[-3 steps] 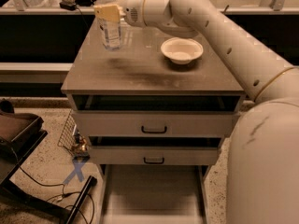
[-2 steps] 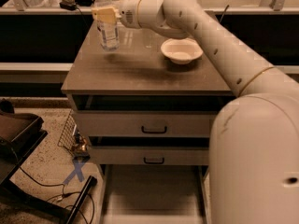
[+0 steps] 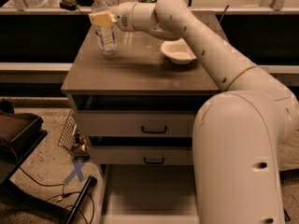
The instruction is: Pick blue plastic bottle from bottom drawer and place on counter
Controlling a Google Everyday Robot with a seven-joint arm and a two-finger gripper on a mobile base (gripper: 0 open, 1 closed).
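The blue plastic bottle (image 3: 105, 34), clear with a white cap, stands upright at the back left of the counter (image 3: 135, 71). My gripper (image 3: 103, 20) reaches in from the right and is shut on the bottle's upper body, its yellowish fingers (image 3: 102, 18) across the front. The bottle's base looks to be touching the countertop. The bottom drawer (image 3: 149, 192) is pulled open below the two black-handled drawers, and the part I can see holds nothing. My arm hides its right side.
A white bowl (image 3: 177, 52) sits on the counter right of the bottle, under my arm. A dark cart (image 3: 18, 134) and cables (image 3: 46, 190) lie on the floor at left. A blue tape cross (image 3: 74, 171) marks the floor by the cabinet.
My gripper has carried the bottle slightly left and down, so that it now stands at the counter's back left. The arm has swung with it.
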